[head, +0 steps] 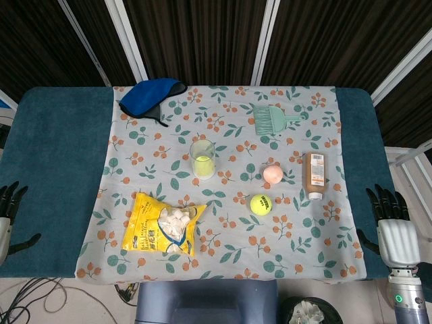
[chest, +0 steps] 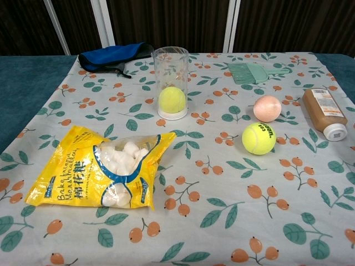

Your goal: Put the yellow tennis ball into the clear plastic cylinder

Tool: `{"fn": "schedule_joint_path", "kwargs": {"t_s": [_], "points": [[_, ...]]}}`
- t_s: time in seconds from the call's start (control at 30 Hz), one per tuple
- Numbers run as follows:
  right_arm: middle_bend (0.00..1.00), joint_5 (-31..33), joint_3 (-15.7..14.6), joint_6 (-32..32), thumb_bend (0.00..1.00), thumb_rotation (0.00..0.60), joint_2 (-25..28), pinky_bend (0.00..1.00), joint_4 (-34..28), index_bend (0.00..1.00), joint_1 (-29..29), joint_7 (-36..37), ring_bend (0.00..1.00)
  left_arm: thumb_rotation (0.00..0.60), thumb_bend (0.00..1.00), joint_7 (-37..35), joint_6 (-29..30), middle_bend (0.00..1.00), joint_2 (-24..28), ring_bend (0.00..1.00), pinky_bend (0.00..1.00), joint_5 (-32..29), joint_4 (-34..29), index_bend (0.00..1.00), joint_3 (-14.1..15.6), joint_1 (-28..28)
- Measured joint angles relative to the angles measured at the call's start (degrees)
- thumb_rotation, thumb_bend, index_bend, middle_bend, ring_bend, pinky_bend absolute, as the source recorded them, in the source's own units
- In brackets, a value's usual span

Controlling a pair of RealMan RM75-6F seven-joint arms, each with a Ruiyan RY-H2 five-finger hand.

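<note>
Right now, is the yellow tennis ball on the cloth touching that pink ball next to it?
Apart. The head view shows a strip of tablecloth between the yellow tennis ball and the pink ball; in the chest view their outlines meet.

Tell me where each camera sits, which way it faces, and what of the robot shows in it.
Head view: sits high, looks steeply down on the whole table; the left robot hand and right robot hand show at the near corners, fingers spread, holding nothing.
Chest view: sits low at the near edge, looks forward across the cloth; no part of the robot shows.
Both share: the tennis ball, the clear cylinder already holding a ball, the yellow bag, the peach ball, the brown bottle.
</note>
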Motion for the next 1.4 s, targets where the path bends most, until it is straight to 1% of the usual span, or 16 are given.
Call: {"fn": "schedule_joint_path", "kwargs": {"t_s": [0.3,0.6,0.8,0.97,1.07,1.17,1.27,1.4], "points": [[0.03,0.24,-0.20,-0.48,0.31,0.600,0.11,0.01,-0.31,0.05,0.07,0.29,0.05,0.600,0.01,0.81,0.39,0.00,-0.04,0.00,0.00,0.08,-0.46,0.09,0.11,0.20],[0.03,0.12,-1.18,-1.97,0.31,0.600,2.55,0.01,-2.72,0.05,0.02,-0.09,0.04,0.600,0.01,-0.76,1.32,0.00,0.89,0.00,0.00,-0.26,-0.98,0.09,-0.13,0.80],[0.03,0.45,-1.36,-2.65,0.31,0.600,3.04,0.01,-3.45,0.05,0.13,-0.17,0.04,0.600,0.01,-1.16,1.63,0.00,1.30,0.00,0.00,-0.85,-0.99,0.09,-0.55,1.01],[0.03,0.37,-1.68,-3.38,0.31,0.600,3.74,0.01,-4.75,0.04,0.21,1.75,0.03,0.600,0.01,-0.99,1.19,0.00,1.26,0.00,0.00,-0.84,-1.06,0.09,-0.41,0.90],[0.03,-0.21,-2.42,-5.33,0.31,0.600,5.34,0.01,-6.35,0.04,0.69,3.49,0.02,0.600,0.01,-0.77,0.98,0.00,1.25,0.00,0.00,-1.30,-1.10,0.09,-0.51,0.87],[0.03,-0.58,-2.77,-8.90,0.31,0.600,7.74,0.01,-8.13,0.04,2.27,4.43,0.02,0.600,0.01,-0.31,0.90,0.00,1.20,0.00,0.00,-1.50,-1.29,0.09,-0.58,0.86],[0.03,-0.06,-2.43,-14.21,0.31,0.600,10.02,0.01,-10.16,0.04,5.14,5.25,0.02,0.600,0.01,-0.01,0.86,0.00,1.14,0.00,0.00,-1.37,-1.41,0.09,-0.52,0.83],[0.03,1.72,-1.38,-21.40,0.31,0.600,11.62,0.01,-12.36,0.04,9.41,6.13,0.02,0.600,0.01,0.26,0.54,0.00,1.01,0.00,0.00,-1.75,-1.37,0.09,-0.60,0.73]]}}
